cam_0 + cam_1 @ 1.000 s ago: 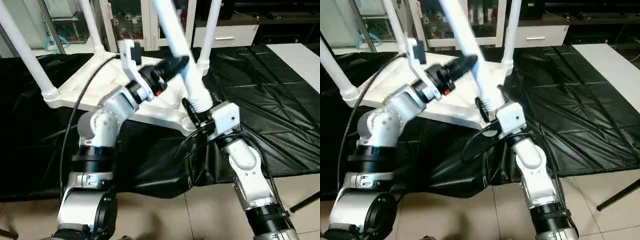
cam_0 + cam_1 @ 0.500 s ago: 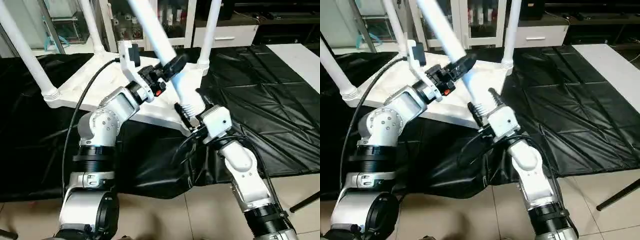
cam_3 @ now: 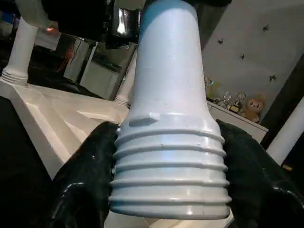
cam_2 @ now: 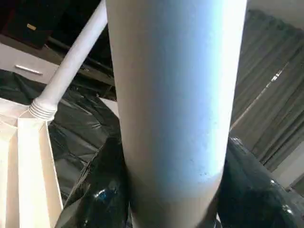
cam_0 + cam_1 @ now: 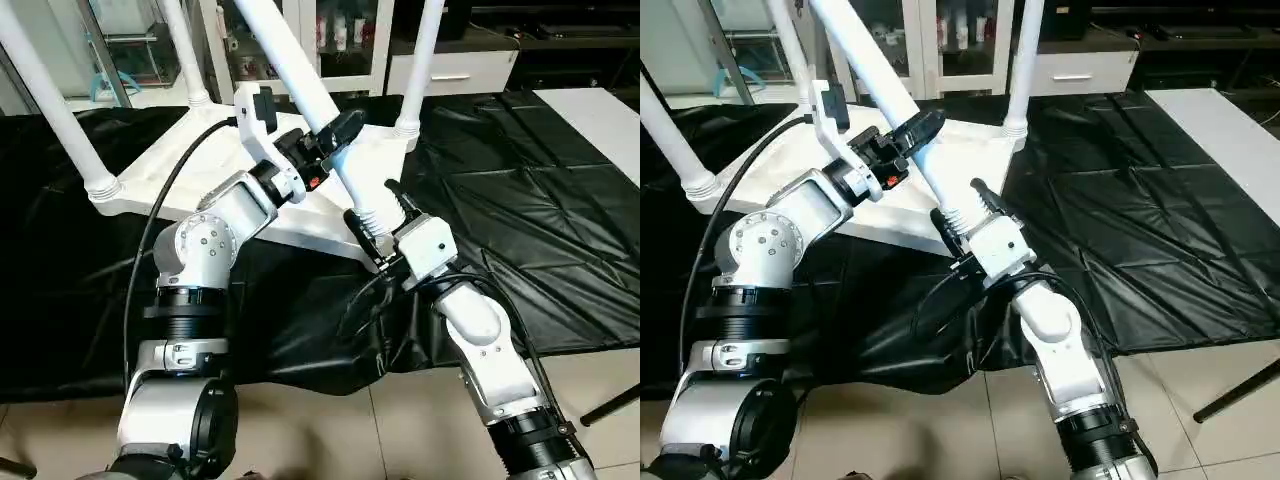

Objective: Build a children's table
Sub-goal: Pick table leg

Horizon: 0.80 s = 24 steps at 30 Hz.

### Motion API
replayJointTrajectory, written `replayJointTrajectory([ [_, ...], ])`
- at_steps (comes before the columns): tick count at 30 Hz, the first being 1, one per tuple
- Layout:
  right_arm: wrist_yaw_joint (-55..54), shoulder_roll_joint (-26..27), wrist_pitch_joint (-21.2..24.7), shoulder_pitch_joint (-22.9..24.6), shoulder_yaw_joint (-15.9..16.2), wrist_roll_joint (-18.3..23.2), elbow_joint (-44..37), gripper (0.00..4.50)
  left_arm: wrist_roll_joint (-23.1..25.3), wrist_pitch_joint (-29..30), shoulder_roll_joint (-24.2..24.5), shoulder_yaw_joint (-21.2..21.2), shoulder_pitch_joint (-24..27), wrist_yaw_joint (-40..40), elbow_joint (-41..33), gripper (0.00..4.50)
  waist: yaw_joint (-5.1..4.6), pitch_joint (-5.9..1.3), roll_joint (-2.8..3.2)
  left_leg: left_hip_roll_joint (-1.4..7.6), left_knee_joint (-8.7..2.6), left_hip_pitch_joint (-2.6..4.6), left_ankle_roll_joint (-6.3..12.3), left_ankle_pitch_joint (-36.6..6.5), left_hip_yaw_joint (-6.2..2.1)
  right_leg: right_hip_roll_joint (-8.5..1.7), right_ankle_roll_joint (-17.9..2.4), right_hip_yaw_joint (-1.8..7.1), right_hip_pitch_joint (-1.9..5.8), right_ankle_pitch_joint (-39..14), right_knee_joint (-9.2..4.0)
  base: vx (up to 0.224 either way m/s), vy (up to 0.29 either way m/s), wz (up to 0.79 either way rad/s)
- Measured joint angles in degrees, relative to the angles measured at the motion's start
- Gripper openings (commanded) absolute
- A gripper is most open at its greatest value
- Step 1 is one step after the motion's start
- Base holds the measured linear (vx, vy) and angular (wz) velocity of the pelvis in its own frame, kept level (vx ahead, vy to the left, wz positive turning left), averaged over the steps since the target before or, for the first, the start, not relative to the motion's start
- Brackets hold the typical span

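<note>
The white tabletop (image 5: 140, 165) lies underside up on the black-covered work table. Three white legs stand in its corner sockets: one on the left (image 5: 60, 120), one at the back left (image 5: 178, 50) and one at the back right (image 5: 420, 60). A fourth leg (image 5: 290, 60) is held slanted, its top leaning left. My left gripper (image 5: 338, 130) is shut on its shaft, and its black fingers (image 4: 102, 190) press both sides. My right gripper (image 5: 375, 212) is shut on the ribbed lower end (image 3: 168, 156), just above the tabletop's near right corner, which it hides.
The black cover (image 5: 520, 200) stretches to the right of the tabletop. A white board (image 5: 600, 120) lies at the far right. A black cable (image 5: 150, 230) loops from my left wrist over the tabletop. Cabinets (image 5: 460, 70) stand behind, tiled floor (image 5: 340, 430) in front.
The held leg has tipped further left at its top. Its ribbed end and my right gripper have moved left toward the tabletop's near corner. My left gripper has shifted slightly left with it.
</note>
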Motion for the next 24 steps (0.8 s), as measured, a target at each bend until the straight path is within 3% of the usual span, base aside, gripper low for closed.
replayJointTrajectory([
  [13,0.1,-0.3,-1.1,0.4,-0.3,0.9,-1.9,4.32,-0.4,-0.8,1.8,2.5,-0.8,1.6,0.6,1.97,0.08,0.0,0.0,0.0,0.0,-0.01,0.0,0.0,-0.05,0.0,0.0,-0.03,0.0,0.0,0.01,0.0,0.0,0.0],
  [18,-4.7,0.8,-2.3,0.8,-7.5,5.6,-5.8,4.32,-0.8,-1.3,3.1,3.0,-1.0,1.2,0.6,1.97,0.3,0.0,0.0,-0.04,0.0,0.0,0.0,0.0,-0.07,-0.01,0.0,-0.01,0.04,0.0,-0.01,0.0,0.0,0.0],
  [20,-6.1,0.7,-0.5,0.8,-11.1,8.5,-6.0,4.32,-0.9,-1.3,3.8,3.5,-1.0,0.8,0.6,1.97,0.28,0.0,0.0,-0.05,0.01,0.03,0.01,0.0,-0.07,-0.01,0.0,0.0,0.06,0.0,0.0,0.0,0.0,0.0],
  [24,-6.7,-0.5,1.8,0.8,-13.7,11.1,-5.9,4.32,-0.9,-1.4,4.1,3.7,-1.1,0.1,0.8,1.96,0.05,-0.02,0.03,-0.04,0.01,0.03,0.01,0.0,-0.08,0.0,0.0,-0.02,0.04,0.0,0.02,0.0,0.0,0.0],
])
